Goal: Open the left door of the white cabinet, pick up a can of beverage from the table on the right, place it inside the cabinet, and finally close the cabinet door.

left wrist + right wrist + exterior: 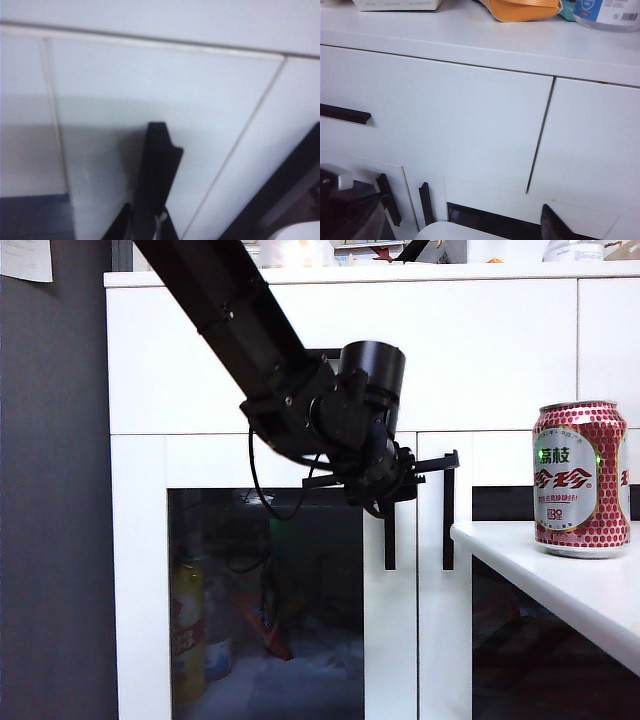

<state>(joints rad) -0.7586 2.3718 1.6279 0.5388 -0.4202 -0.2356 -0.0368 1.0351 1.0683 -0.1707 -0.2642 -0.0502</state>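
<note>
The can of beverage (581, 478) sits on the table (560, 585) at about 3 o'clock in the exterior view, its white oval label showing green and red Chinese characters. The left gripper (392, 488) slants down from 11 o'clock, pinched narrow around the left door (280, 590)'s handle (156, 185). Only the right wrist view shows the right gripper (460, 220), spread wide, facing the white cabinet (470, 120).
</note>
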